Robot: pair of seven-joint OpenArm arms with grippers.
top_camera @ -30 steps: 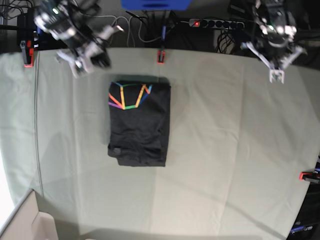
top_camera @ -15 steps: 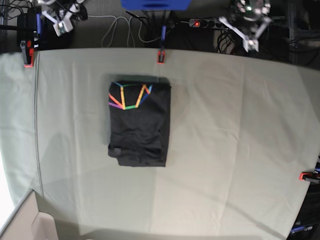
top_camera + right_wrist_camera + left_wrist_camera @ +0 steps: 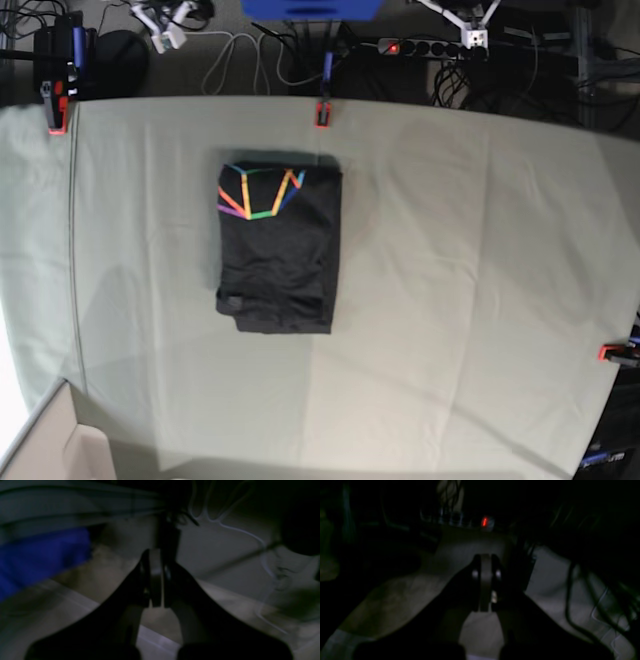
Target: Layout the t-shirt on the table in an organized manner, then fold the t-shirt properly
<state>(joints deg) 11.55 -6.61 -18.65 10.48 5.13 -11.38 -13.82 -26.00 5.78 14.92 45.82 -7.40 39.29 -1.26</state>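
Observation:
The t-shirt [image 3: 280,245] lies folded into a neat dark rectangle on the table [image 3: 480,260], left of centre, with its rainbow line graphic [image 3: 258,192] at the far end. Both arms are pulled back beyond the table's far edge, well away from the shirt. My left gripper [image 3: 470,35] shows only as white tips at the top right; in the left wrist view its fingers [image 3: 485,580] are pressed together and hold nothing. My right gripper [image 3: 165,25] is at the top left; in the right wrist view its fingers [image 3: 155,580] are likewise pressed together and hold nothing.
Red-orange clamps sit at the far edge [image 3: 321,113], the far left [image 3: 56,115] and the right edge [image 3: 612,351]. A power strip with a red light [image 3: 420,46] and cables lie behind the table, beside a blue object [image 3: 310,8]. A cardboard box [image 3: 50,450] is at the front left.
Both arms have drawn back from over the table's far corners to beyond its far edge, nearly out of the base view. The folded shirt has not moved.

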